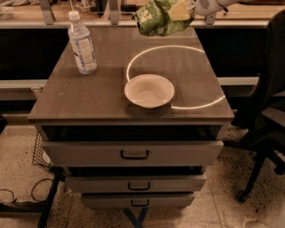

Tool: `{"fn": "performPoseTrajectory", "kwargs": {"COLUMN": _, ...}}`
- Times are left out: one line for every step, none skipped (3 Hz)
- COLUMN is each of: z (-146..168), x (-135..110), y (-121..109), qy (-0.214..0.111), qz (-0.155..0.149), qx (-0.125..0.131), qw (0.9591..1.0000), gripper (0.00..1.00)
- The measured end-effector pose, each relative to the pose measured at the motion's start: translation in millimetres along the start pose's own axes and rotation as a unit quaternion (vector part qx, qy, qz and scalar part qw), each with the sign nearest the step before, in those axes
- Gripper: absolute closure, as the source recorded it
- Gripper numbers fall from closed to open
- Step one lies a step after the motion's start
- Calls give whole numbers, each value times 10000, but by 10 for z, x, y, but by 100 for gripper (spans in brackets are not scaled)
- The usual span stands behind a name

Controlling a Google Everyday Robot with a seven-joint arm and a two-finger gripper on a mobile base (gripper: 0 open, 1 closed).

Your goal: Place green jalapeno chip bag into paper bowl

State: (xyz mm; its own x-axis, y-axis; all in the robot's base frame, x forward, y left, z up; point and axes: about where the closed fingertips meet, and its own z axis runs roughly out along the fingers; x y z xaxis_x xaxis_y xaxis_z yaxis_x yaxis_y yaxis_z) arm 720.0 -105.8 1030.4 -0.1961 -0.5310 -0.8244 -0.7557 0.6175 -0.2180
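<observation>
The green jalapeno chip bag [158, 18] hangs in the air above the far part of the table, held by my gripper [183, 10], which reaches in from the top right and is shut on the bag's right end. The paper bowl [149, 91] sits empty on the table near the front middle, well below and nearer than the bag.
A clear water bottle [82, 43] stands upright at the table's far left. A bright ring of light [178, 75] lies on the tabletop [80, 98] around and right of the bowl. Drawers [133, 153] are below. A dark office chair [262, 111] stands to the right.
</observation>
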Motion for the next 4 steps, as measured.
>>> {"fn": "performPoseTrajectory", "kwargs": {"z": -452, "x": 68, "y": 213, "qy": -18, "qz": -42, "qx": 237, "qw": 9997, "gripper": 100}}
{"fn": "performPoseTrajectory", "kwargs": {"z": -787, "x": 248, "y": 479, "qy": 74, "qz": -101, "qx": 457, "qw": 9989, "gripper": 100}}
{"fn": "performPoseTrajectory", "kwargs": {"z": -923, "x": 527, "y": 741, "qy": 286, "qz": -136, "qx": 502, "qw": 9982, "gripper": 100}}
{"fn": "performPoseTrajectory", "kwargs": {"z": -954, "x": 858, "y": 1055, "qy": 493, "qz": -177, "qx": 352, "qw": 9980, "gripper": 100}}
